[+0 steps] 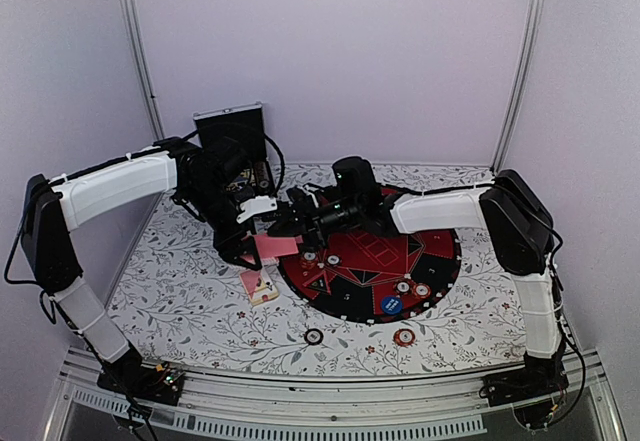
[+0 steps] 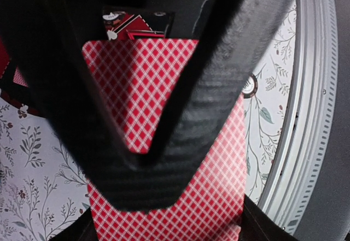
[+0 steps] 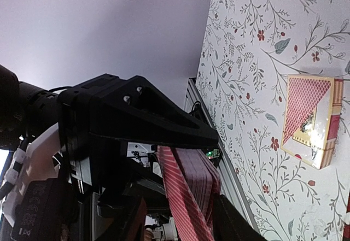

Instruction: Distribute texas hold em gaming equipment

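Note:
A deck of pink-red-backed playing cards (image 1: 272, 248) hangs over the left rim of the round mat (image 1: 378, 257), and my left gripper (image 1: 255, 245) is shut on it. In the left wrist view the checked card backs (image 2: 208, 197) fill the space between my left gripper (image 2: 169, 227) fingers. My right gripper (image 1: 284, 226) straddles the same deck (image 3: 192, 189) edge-on. It (image 3: 180, 216) stands open, with a gap on one side. Poker chips lie on the mat (image 1: 402, 287) and on the cloth in front (image 1: 313, 337), (image 1: 403, 338).
A card box (image 1: 258, 287) lies on the floral cloth just left of the mat; the right wrist view shows this card box (image 3: 309, 122) too. A blue chip (image 1: 390, 304) sits on the mat's near part. A black case (image 1: 230, 126) stands at the back left. A metal rail (image 1: 330, 391) edges the table front.

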Available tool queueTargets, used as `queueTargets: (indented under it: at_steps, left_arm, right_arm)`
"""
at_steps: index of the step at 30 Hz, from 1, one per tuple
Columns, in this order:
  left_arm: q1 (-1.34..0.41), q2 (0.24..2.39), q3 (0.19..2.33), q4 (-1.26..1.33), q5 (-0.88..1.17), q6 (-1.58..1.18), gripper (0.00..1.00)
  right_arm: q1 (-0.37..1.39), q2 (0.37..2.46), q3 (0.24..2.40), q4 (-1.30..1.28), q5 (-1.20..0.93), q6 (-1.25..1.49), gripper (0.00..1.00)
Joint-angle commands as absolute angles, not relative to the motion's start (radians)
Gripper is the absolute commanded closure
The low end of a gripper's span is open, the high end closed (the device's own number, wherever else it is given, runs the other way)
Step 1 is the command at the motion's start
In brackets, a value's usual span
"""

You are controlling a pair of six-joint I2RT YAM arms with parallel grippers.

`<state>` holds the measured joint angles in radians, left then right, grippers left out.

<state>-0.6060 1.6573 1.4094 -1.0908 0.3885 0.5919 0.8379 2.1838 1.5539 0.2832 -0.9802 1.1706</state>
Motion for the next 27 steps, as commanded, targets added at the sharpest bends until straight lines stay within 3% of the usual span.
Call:
queueTargets:
  at_steps: [1, 16, 27]
  left_arm:
    - [-0.614, 1.643, 1.445, -1.085, 0.425, 0.59, 0.8]
    - [-0.614, 1.635, 1.443, -1.089, 0.427, 0.594, 0.8]
    - [-0.614, 1.641, 1.453, -1.089, 0.431, 0.593, 0.8]
  right_arm:
    - [0.842, 2.175, 1.591, 0.17, -0.924, 1.083, 0.49]
    - [0.822, 2.086, 1.545, 0.031, -0.875, 0.953, 0.3]
    - [0.852, 2.104, 1.581, 0.007, -0.863, 0.972, 0.27]
